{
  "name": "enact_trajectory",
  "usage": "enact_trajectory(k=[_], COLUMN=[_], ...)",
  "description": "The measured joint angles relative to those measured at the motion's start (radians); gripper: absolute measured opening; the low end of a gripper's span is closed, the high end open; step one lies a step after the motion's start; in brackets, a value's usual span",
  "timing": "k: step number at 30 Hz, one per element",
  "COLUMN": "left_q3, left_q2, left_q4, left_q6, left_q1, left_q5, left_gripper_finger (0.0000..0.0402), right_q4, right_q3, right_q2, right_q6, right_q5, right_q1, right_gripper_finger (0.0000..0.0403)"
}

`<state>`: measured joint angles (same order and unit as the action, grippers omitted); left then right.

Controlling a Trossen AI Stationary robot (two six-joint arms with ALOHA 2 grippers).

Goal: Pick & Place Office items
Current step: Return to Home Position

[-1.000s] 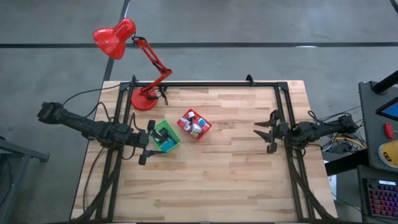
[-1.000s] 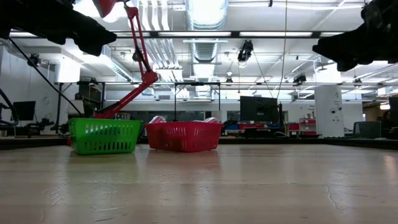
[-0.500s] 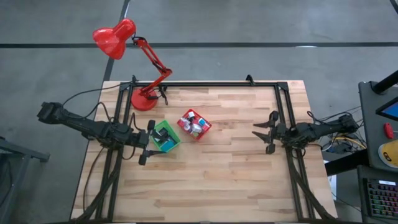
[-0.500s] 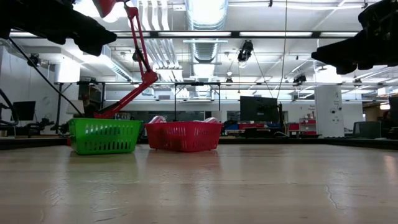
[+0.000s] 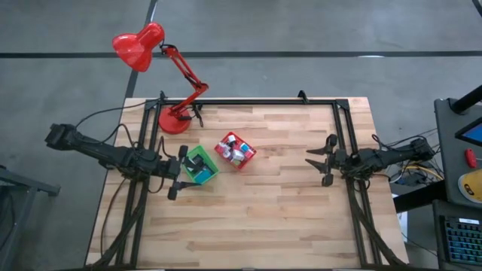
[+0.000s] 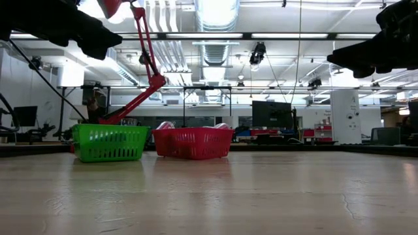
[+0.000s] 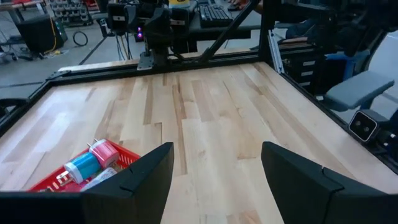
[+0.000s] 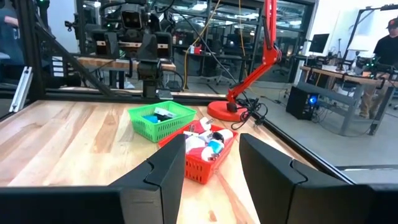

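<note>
Seen from above, the left gripper (image 5: 178,173) is hovering just beside the green square plastic bin (image 5: 205,153), its fingers spread wide and holding nothing. The right gripper (image 5: 319,160) is hanging over the right side of the light wooden table (image 5: 263,218), also gaping and empty. The small office items (image 5: 238,153), white, blue and red, are lying in the red square plastic bin (image 5: 222,141), with a few more in the green one. The red metal desk lamp (image 5: 175,120) is standing behind them

At table height, the two bins are sitting side by side, and the arms are showing dark overhead

The left wrist camera is showing wide-set fingers (image 7: 134,180) and a corner of the red bin, which is holding a light blue and a pink cylinder

The right wrist camera is looking between parted fingers (image 8: 165,171) at both filled bins
</note>
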<state>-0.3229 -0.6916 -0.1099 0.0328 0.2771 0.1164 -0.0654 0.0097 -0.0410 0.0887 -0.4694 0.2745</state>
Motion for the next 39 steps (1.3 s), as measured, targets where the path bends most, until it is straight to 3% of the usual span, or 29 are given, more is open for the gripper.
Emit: enact_trajectory(k=[4,10,22,39], left_q3=[-0.009,0.001,0.217,0.233], left_q2=[0.043,0.220,0.695,0.690], left_q4=[0.091,0.090,0.183,0.220], left_q6=[-0.009,0.001,-0.015,0.135], left_q1=[0.002,0.003,0.002,0.002], left_q5=[-0.016,-0.201,-0.115,-0.074], left_gripper_finger=[0.0250,0.0250,0.0250,0.0250], right_q4=[0.000,0.000,0.000,0.000], right_q3=[0.000,0.000,0.000,0.000], right_q2=[0.000,-0.001,-0.001,-0.011], right_q6=[0.000,0.000,0.000,0.000], right_q5=[0.000,0.000,0.000,-0.001], right_q1=[0.000,0.000,0.000,0.000], right_gripper_finger=[0.0150,0.0150,0.0150,0.0150])
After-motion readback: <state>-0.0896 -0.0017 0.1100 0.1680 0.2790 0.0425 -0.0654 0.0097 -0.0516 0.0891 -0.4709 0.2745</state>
